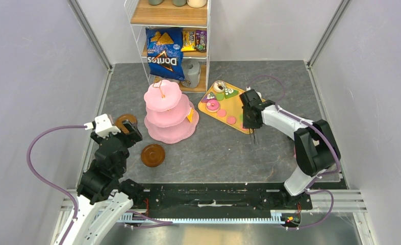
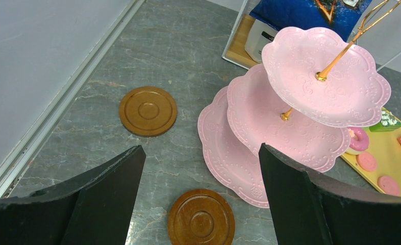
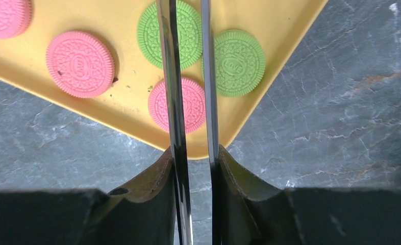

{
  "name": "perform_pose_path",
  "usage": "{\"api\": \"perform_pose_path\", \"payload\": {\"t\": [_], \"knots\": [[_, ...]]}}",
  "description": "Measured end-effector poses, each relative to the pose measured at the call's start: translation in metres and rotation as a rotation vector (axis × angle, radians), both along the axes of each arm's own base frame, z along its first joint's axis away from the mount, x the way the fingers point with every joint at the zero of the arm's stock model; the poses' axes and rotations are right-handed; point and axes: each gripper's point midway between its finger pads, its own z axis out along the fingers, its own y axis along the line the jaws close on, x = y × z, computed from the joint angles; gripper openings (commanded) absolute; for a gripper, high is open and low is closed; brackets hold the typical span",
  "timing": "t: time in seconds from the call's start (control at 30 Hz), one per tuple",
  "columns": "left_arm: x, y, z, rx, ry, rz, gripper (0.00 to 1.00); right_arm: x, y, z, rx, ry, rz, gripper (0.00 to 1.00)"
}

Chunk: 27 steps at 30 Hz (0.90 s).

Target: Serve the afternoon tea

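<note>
Two thin arms of the metal tongs (image 3: 173, 76) are clamped between the fingers of the right gripper (image 3: 193, 158). They are stretched over a pink macaron (image 3: 194, 104) on the yellow tray (image 3: 127, 109), and green macarons (image 3: 239, 62) lie beside it at the top of the frame. Little seems done yet. The pink stand (image 2: 310, 76) holds just a yellow-orange wedge on a lower tier, and no mugs are seen on the brown saucers (image 2: 148, 111). The left gripper (image 2: 201, 149) is held wide apart above them, with nothing in it. A Doritos bag (image 1: 164, 53) stands behind the stand. Nothing seems to block the way from tray to stand.
</note>
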Motion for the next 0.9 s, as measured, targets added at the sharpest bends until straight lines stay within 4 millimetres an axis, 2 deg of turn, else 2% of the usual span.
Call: {"api": "perform_pose_path", "payload": {"t": [0.27, 0.5, 0.73, 0.83, 0.9], "knots": [[0.000, 0.000, 0.000, 0.001, 0.001, 0.000, 0.90, -0.009, -0.001, 0.047, 0.037, -0.107, 0.024, 0.26], [0.000, 0.000, 0.000, 0.001, 0.001, 0.001, 0.90, -0.034, 0.013, 0.075, 0.060, -0.152, 0.104, 0.25], [0.000, 0.000, 0.000, 0.001, 0.001, 0.001, 0.90, -0.074, 0.051, 0.087, 0.078, -0.155, 0.278, 0.24], [0.000, 0.000, 0.000, 0.001, 0.001, 0.001, 0.90, -0.099, 0.071, 0.086, 0.089, -0.140, 0.379, 0.24], [0.000, 0.000, 0.000, 0.001, 0.001, 0.001, 0.90, -0.107, 0.077, 0.085, 0.094, -0.130, 0.411, 0.24]]}}
